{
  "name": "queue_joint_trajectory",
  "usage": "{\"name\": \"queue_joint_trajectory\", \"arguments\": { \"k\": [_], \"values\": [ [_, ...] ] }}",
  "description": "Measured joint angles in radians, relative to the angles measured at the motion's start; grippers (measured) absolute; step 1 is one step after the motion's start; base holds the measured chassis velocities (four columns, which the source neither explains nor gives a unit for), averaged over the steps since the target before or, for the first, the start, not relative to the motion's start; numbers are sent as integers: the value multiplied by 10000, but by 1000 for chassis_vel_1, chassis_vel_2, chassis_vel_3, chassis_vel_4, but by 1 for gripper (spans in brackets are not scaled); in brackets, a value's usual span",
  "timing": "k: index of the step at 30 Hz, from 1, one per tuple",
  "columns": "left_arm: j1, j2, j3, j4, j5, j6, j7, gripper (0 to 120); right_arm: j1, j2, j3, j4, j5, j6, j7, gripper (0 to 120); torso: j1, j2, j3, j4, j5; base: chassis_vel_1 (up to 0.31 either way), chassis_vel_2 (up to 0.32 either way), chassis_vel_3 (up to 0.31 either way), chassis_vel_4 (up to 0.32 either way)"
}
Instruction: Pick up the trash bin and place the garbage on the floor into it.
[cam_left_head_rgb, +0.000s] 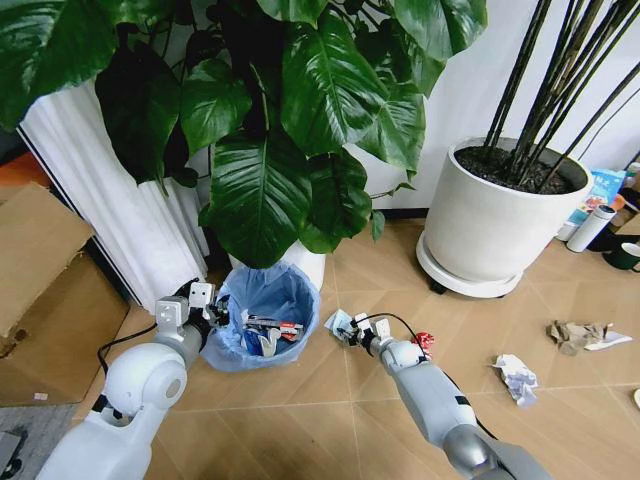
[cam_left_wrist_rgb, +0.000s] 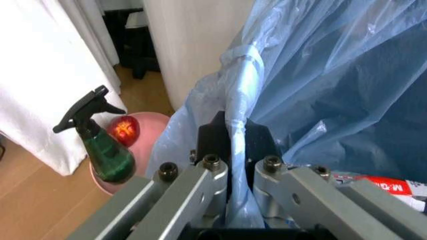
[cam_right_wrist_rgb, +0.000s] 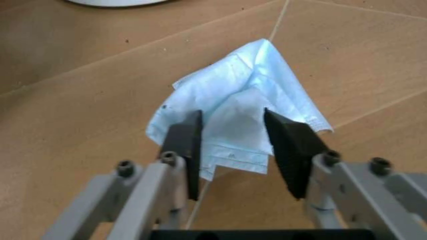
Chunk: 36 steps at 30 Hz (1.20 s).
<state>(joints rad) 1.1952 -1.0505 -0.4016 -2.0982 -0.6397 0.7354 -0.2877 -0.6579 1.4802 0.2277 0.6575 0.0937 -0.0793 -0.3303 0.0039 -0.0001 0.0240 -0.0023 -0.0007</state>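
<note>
- Head view: the trash bin stands on the floor under the plant, the left gripper at its rim.
- Left wrist view: those jaws are pinched tight on the blue liner.
- Right wrist view: the right gripper, jaws part-open, straddles a pale-blue crumpled piece of garbage; closing on it looks next.
</note>
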Motion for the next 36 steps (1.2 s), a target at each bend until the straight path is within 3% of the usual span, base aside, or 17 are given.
{"name": "queue_joint_trajectory", "arguments": {
  "k": [9,17,24,36],
  "values": [
    [0,3,-8,11,-5,0,36,0,-17,62,81,-105,-60,81,66,0,0,0,0,0,-1,0,0,0,0],
    [-11,46,-7,-3,-11,0,57,0,-258,-55,156,369,5,112,212,0,0,0,0,0,0,0,0,0,0],
    [5,65,-10,-27,-12,0,60,0,-980,-500,201,1851,215,94,403,0,0,0,0,-1,1,0,0,0,0],
    [169,18,13,-64,115,0,142,0,-2740,-1343,667,5746,702,-14,650,0,-1,0,-1,0,0,0,0,0,0]
  ]
}}
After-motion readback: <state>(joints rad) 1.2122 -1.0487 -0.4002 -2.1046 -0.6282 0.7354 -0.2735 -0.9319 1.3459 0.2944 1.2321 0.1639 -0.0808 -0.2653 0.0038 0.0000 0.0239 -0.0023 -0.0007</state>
